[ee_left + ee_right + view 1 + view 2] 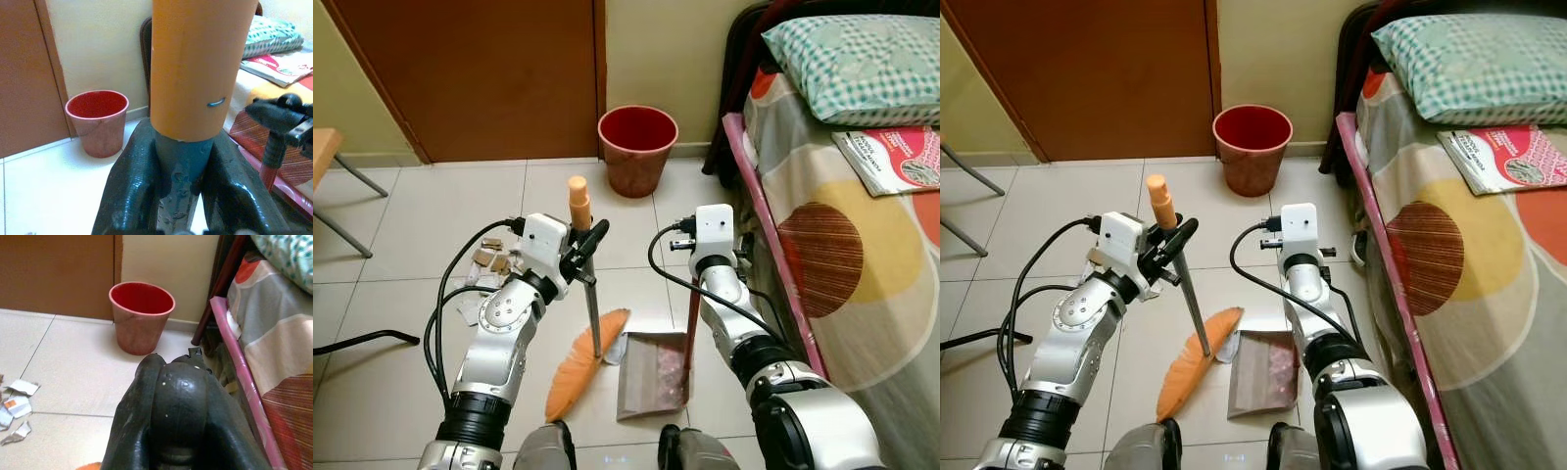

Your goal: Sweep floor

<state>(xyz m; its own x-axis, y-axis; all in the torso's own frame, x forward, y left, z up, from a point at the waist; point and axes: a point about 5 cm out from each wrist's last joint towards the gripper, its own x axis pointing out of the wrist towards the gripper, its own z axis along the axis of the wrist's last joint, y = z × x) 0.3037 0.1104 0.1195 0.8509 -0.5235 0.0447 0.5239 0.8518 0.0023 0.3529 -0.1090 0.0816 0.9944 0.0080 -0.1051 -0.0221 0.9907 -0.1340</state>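
Observation:
My left gripper (585, 251) is shut on the metal shaft of a broom, just below its orange cap (198, 68). The shaft slants down to the orange bristle head (579, 364), which lies on the tiles. Close to the right of the bristles a brown dustpan (651, 374) rests flat on the floor. Its red upright handle (691, 328) rises into my right gripper (178, 399), whose fingers are shut around the handle's black top. Torn paper scraps (490, 260) lie on the tiles left of my left arm, also seen as scraps (17, 396) in the right wrist view.
A red bin (637, 147) stands against the wall ahead, beside a brown door (470, 69). A bed (862, 245) with a pink frame edge runs close along my right. Chair legs (352, 196) and a black cable (367, 339) sit at the left.

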